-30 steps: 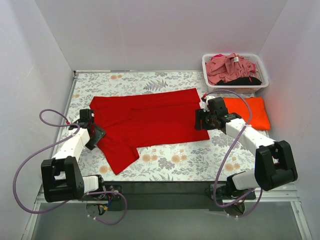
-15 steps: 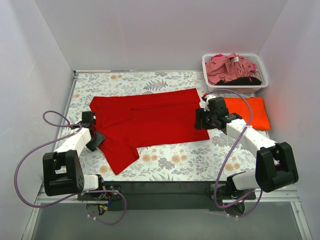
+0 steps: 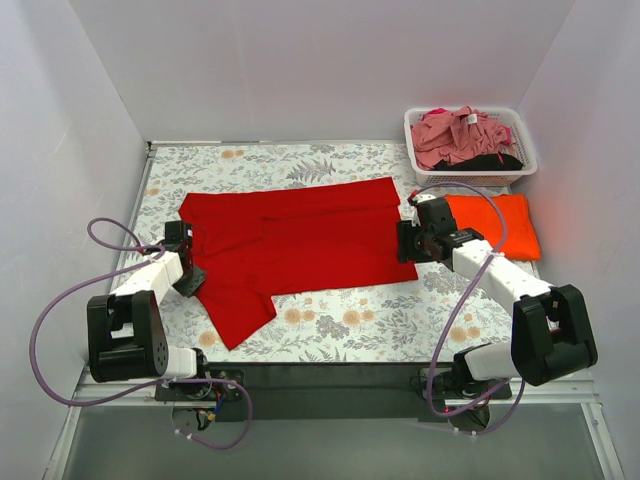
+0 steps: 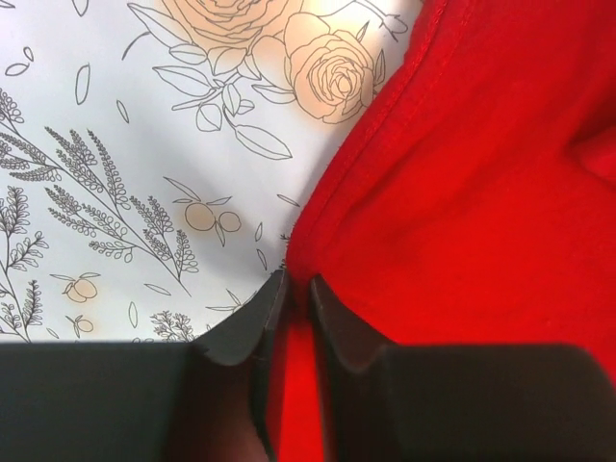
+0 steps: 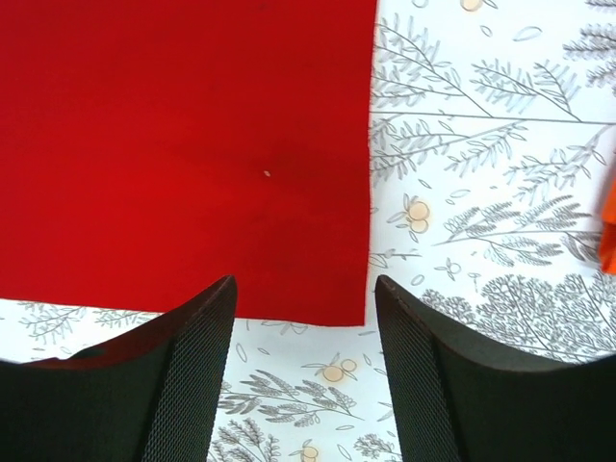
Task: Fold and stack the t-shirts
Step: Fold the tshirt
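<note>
- One tee looks finished: the orange t-shirt point(image 3: 495, 222) lies as a neat folded rectangle just beside the right end of the red t-shirt point(image 3: 290, 245).
- Two more at least wait their turn: the pink t-shirt point(image 3: 455, 135) and the black t-shirt point(image 3: 495, 160) are heaped in the basket point(image 3: 411, 130), beyond the red t-shirt's far right corner.
- Spread sideways on the table cloth point(image 3: 330, 330), the red t-shirt has a sleeve flaring out from its near left part. Overlapping layers show along its far half, so I judge its folding barely begun and its stacking not yet done.
- Low at the red t-shirt's left edge, the left gripper point(image 4: 296, 289) has its fingers drawn nearly together with a strip of the red hem pinched between them. Its arm reaches forward from the base and angles in toward the cloth.
- Over the red t-shirt's near right corner, the right gripper point(image 5: 303, 289) points down with its fingers spread apart and nothing between them. The corner of the cloth lies under the gap, and the tips do not touch the cloth.
</note>
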Controlling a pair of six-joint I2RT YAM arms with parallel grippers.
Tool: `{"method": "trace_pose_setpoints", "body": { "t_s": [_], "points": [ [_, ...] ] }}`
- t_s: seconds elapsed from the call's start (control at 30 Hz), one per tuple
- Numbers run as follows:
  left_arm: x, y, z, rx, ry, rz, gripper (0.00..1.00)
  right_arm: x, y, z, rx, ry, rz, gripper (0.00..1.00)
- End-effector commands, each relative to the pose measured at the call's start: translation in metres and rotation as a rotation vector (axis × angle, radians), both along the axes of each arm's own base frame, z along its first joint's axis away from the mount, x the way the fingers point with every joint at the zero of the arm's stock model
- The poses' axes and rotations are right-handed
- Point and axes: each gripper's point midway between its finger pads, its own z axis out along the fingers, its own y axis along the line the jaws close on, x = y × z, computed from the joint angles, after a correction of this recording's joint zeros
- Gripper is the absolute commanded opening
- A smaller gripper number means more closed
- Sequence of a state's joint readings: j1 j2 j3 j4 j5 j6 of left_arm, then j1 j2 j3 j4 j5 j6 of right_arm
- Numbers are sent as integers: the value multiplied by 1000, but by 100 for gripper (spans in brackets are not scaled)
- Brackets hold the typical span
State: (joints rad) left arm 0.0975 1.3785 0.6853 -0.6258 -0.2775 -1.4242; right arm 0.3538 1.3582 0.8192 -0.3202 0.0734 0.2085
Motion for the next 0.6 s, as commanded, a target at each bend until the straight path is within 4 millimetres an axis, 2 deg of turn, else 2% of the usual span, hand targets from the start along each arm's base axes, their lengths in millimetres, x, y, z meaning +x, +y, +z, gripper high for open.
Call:
{"method": "trace_pose_setpoints", "body": {
  "t_s": [0.0, 0.13, 0.27, 0.4, 0.57],
  "points": [
    [-17, -4, -20, -31, 74, 3, 11, -11, -17, -3, -53, 19, -68, 65],
    [-15, -6, -20, -41, 74, -10, 0, -21, -21, -13, -54, 74, -92, 61],
    [-13, -6, -16, -41, 53, -14, 0, -27, -21, -25, -60, 120, -104, 59],
    [-11, -6, -11, -35, 29, -14, 0, -21, -14, -27, -38, 143, -101, 57],
    [-9, -5, -9, -30, 17, -11, 0, -16, -17, -33, -62, 159, -120, 51]
  ]
}}
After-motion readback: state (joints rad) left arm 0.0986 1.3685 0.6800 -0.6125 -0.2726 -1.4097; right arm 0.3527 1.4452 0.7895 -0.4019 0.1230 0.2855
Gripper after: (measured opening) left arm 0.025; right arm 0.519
